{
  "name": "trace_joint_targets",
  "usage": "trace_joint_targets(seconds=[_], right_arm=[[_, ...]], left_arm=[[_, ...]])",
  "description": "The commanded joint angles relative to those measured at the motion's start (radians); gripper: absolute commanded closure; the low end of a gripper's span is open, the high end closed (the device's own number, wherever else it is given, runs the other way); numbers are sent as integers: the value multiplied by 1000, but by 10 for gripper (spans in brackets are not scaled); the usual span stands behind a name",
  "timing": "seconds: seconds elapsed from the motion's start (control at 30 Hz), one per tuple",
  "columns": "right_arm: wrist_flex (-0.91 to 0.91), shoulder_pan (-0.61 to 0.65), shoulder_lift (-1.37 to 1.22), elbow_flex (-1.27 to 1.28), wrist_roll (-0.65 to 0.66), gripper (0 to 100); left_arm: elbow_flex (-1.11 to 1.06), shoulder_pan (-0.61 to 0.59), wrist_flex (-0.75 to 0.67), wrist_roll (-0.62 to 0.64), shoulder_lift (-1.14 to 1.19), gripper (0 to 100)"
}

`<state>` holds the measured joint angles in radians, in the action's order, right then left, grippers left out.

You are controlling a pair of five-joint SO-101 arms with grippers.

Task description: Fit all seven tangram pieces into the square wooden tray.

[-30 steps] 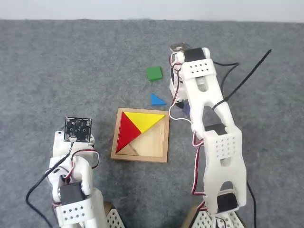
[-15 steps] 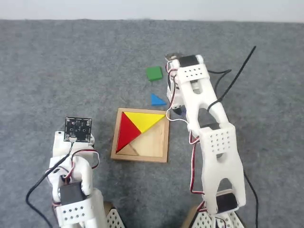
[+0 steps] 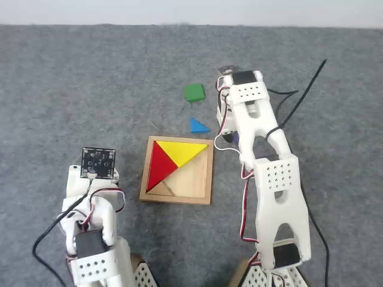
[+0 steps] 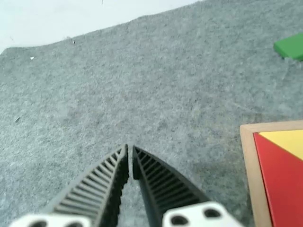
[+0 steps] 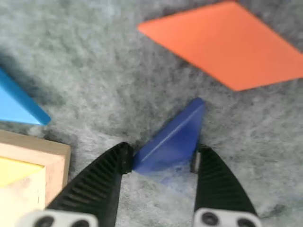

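Two pieces, a large red triangle [image 3: 157, 165] and a large yellow triangle [image 3: 182, 150], lie inside the square wooden tray [image 3: 205, 179] mid-way across the grey felt worktop [image 3: 72, 89]. A green square piece [image 3: 194, 91] and a light blue triangle [image 3: 198, 125] sit toward the worktop's far edge.

From the left wrist, the left pincer [image 4: 130, 161] is clenched on nothing, above felt.

From the right wrist, the right pincer [image 5: 161, 161] is closing around a dark blue triangle [image 5: 170, 139] near a tray corner, with an orange parallelogram [image 5: 227, 42] close by.
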<state>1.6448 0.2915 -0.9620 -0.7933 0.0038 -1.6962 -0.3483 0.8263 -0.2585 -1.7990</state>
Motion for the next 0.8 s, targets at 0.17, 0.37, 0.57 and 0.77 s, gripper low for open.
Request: trace_joint_targets(seconds=[0.17,0.37,0.57,0.77], right_arm=[[28,-16,4,-34,-3,891],[99,-24,-2,-124,0,891],[128,-28,-2,-161,48,941],[131,-41,-4,-161,49,945]], left_arm=[[13,-3,5,-12,-20,985],[13,-3,5,-12,-20,985],[13,-3,5,-12,-20,985],[13,-3,5,-12,-20,985]])
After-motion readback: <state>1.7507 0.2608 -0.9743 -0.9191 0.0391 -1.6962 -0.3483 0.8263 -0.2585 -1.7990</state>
